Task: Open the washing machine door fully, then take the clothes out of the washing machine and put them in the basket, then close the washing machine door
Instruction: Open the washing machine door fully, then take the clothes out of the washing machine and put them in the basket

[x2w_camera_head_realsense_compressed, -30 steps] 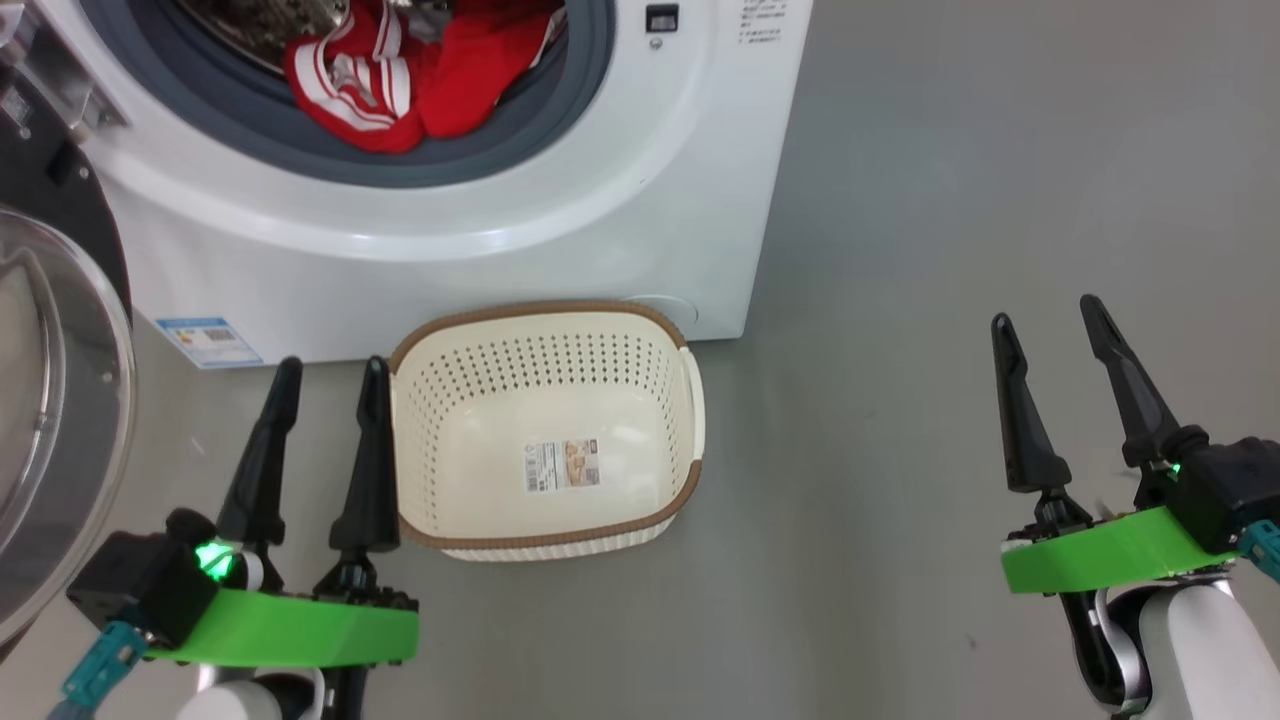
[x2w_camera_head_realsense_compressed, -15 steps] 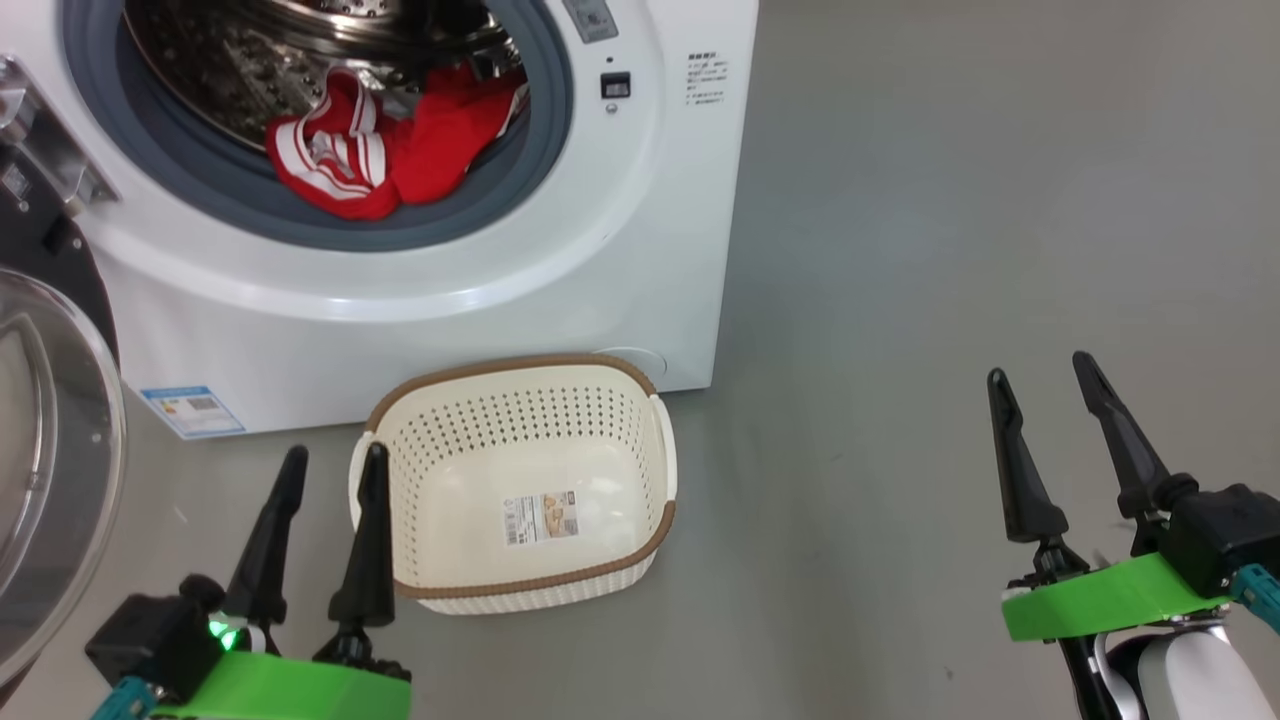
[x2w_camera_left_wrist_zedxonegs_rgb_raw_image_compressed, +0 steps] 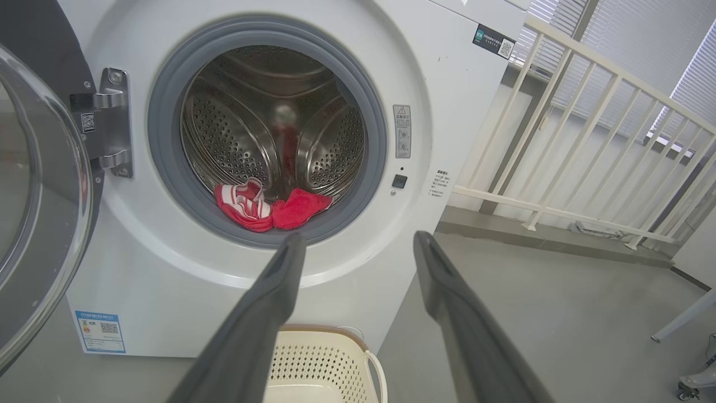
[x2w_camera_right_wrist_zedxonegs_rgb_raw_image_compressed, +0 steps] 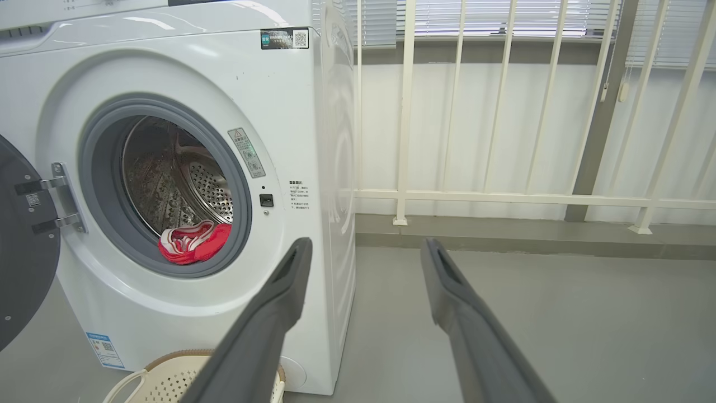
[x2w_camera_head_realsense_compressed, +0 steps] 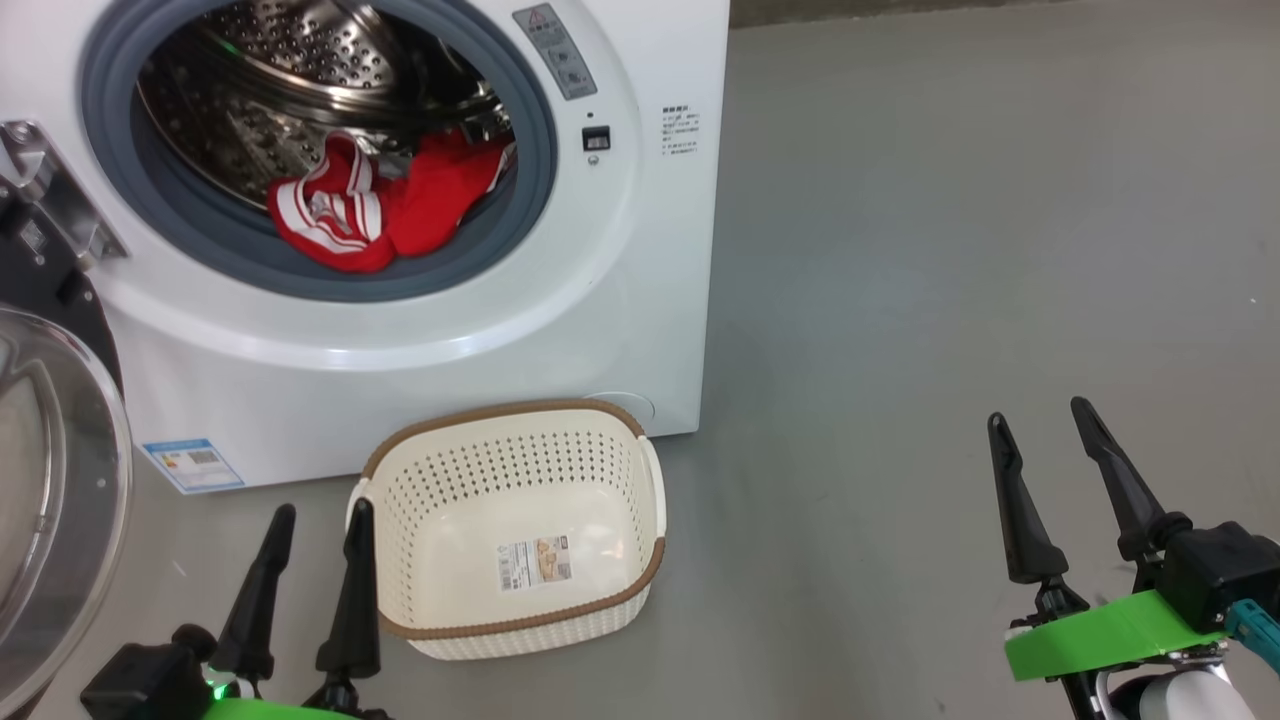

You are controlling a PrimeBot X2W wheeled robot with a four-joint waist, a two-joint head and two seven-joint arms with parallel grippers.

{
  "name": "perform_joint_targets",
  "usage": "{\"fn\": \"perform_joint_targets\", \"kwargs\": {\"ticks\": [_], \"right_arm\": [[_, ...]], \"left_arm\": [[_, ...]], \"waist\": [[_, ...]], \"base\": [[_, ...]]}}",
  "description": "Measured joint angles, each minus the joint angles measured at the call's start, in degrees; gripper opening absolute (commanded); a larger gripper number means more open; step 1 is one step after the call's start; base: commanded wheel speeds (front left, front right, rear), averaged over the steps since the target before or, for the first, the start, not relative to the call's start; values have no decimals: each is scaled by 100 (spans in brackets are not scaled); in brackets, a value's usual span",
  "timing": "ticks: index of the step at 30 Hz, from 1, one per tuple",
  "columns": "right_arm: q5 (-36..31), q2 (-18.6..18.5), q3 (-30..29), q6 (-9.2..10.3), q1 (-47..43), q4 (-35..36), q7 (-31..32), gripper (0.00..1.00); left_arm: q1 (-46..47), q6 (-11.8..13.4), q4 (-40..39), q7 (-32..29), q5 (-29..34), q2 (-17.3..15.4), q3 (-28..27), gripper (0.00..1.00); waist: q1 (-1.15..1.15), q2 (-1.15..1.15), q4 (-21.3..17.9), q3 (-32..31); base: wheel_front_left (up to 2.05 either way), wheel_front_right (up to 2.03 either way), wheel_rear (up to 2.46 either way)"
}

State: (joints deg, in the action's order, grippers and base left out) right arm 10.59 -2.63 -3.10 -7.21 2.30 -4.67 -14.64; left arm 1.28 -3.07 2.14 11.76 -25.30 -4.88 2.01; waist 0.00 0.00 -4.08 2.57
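Observation:
The white washing machine stands with its door swung open to the left. Red clothes with white stripes lie at the front lip of the steel drum. The cream basket sits empty on the floor before the machine. My left gripper is open, low beside the basket's left rim. Far to the right over bare floor, my right gripper is open and holds nothing.
Grey floor spreads to the right of the machine. A white railing runs behind it, in front of windows with blinds. A blue label is stuck low on the machine's front.
The head camera has tilted up: machine, drum and basket sit lower in the picture and more of the drum shows. Both grippers remain open and empty.

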Motion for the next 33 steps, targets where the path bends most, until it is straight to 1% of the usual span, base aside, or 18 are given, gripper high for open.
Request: {"fn": "perform_joint_targets", "kwargs": {"ticks": [5,20,25,33], "right_arm": [[-9,3,-10,0,-119,1,0,100],[-18,16,-19,0,-132,41,0,100],[-18,18,-19,0,-150,43,0,100],[-18,20,-18,0,-204,45,0,100]], "left_arm": [[-134,27,14,-9,-12,-70,-23,100],[-243,87,-20,-10,-25,-157,-48,100],[-247,157,-23,-10,-52,-165,-49,100],[-247,203,-33,-10,-49,-177,-23,100]], "waist": [[0,0,-20,-116],[0,0,26,-157],[0,0,22,-145],[0,0,26,-102]], "base": [[0,0,0],[0,0,0],[1,-1,0],[66,-66,0]]}}
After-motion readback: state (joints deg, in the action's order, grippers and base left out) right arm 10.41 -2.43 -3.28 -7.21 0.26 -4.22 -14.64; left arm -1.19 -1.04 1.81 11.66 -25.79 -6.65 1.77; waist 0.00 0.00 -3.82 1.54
